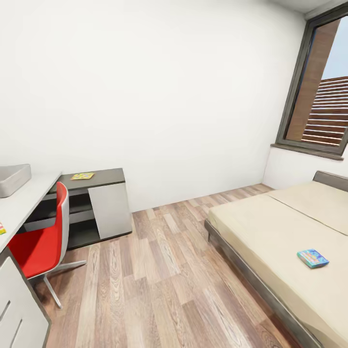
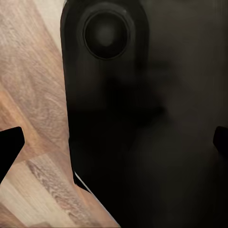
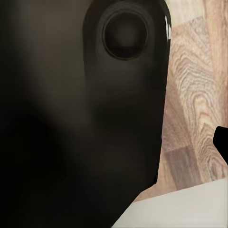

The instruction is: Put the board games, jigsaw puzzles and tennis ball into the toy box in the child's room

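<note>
One blue board game (image 1: 312, 258) sits near the bed's (image 1: 270, 232) left edge, so roll in close and square before reaching; hand states can't be told.

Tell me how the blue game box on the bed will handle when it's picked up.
The blue board game looks like a flat, rigid box, so probably stiff and light. It lies flat on the soft mattress of the bed, so it shouldn't roll, though its low profile may make gripping an edge awkward.
</note>
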Robot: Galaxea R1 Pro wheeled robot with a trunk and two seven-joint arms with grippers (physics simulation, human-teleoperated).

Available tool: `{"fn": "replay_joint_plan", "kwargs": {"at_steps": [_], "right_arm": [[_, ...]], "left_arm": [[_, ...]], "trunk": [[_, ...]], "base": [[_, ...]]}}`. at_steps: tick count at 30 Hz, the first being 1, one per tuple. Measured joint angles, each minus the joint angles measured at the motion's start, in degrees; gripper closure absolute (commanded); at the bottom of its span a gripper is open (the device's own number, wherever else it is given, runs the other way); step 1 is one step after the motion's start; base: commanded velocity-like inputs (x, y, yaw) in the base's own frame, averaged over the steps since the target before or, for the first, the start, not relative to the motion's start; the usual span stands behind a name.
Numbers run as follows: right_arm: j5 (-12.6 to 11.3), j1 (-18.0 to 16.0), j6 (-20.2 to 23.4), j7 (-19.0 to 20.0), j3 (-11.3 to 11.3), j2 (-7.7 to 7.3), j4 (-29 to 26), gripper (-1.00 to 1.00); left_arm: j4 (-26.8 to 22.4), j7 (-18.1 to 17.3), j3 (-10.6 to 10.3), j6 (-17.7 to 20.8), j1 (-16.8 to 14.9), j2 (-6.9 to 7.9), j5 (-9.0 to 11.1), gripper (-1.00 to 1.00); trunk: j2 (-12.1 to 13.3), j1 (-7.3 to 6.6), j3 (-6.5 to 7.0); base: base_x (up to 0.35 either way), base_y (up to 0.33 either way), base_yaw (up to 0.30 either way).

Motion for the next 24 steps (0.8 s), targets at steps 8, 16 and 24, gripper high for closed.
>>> {"fn": "replay_joint_plan", "kwargs": {"at_steps": [8,16,24], "right_arm": [[-0.3,-0.09,-0.19,0.24,-0.01,0.42,0.0,-1.0],[-0.45,-0.09,-0.28,0.1,-0.1,2.6,0.0,-1.0],[-0.61,-0.09,-0.11,-0.32,-0.26,2.9,0.0,-1.0]], "left_arm": [[-0.08,-0.08,0.08,-0.08,-0.09,-0.46,0.0,-1.0],[-0.08,-0.08,0.09,-0.2,-0.09,-0.38,-0.03,-1.0],[-0.08,-0.08,0.29,-0.38,-0.09,-0.47,0.0,-1.0]], "trunk": [[0.01,0.0,0.01],[0.01,0.0,0.01],[0.01,0.0,0.01]], "base": [[0.0,0.0,0.0],[0.0,0.0,0.0],[0.0,0.0,0.0]]}}
